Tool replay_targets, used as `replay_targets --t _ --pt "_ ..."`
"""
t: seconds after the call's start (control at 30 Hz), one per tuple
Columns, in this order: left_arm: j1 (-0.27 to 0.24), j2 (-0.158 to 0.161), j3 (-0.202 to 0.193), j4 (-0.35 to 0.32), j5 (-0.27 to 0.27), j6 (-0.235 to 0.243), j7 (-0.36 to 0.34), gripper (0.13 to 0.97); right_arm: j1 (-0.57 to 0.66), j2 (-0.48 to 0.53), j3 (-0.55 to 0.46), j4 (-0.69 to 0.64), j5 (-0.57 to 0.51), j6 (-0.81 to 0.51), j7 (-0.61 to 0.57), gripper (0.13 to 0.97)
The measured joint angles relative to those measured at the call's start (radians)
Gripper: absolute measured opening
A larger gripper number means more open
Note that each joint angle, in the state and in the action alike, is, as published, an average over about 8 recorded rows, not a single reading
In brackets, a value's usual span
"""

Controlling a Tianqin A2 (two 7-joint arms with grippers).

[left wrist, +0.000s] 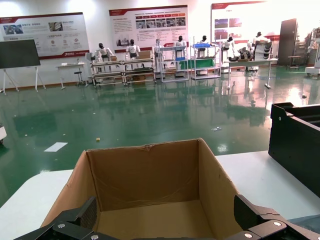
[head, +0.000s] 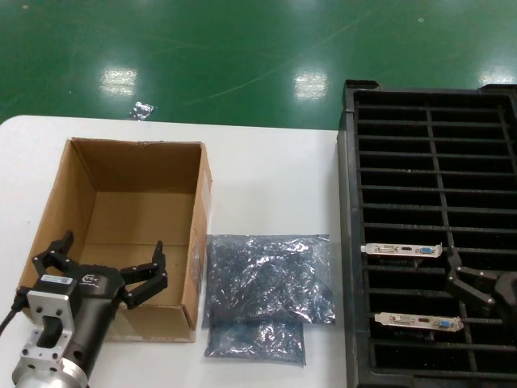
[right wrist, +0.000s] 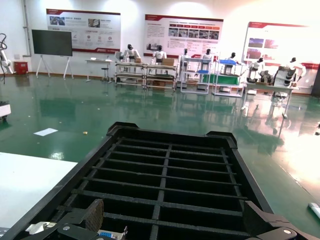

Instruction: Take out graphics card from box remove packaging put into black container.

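Observation:
The brown cardboard box [head: 121, 202] stands open on the left of the white table, and only its bare brown floor shows [left wrist: 150, 175]. My left gripper [head: 113, 244] [left wrist: 165, 210] hangs open over the box's near edge, holding nothing. Two crinkly grey-blue packaging bags [head: 268, 279] [head: 254, 339] lie flat between the box and the black container [head: 428, 145]. Two graphics cards stand in its near slots, silver brackets up [head: 401, 250] [head: 418, 322]. My right gripper [head: 452, 271] [right wrist: 172, 212] hovers open above the slots between them. A bracket's blue port [right wrist: 105, 234] shows beside one finger.
The black container [right wrist: 165, 170] fills the table's right side, with its tall wall [left wrist: 295, 145] facing the box. White table top [head: 275, 178] lies between box and container beyond the bags. Green floor lies past the table's far edge.

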Motion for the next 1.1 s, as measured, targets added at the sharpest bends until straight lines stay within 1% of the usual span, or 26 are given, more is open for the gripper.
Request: replay_targets --t 1.1 --pt "0.0 0.0 0.0 0.0 0.0 0.0 0.0 0.966 0.0 0.0 0.0 0.0 0.0 0.0 0.0 0.966"
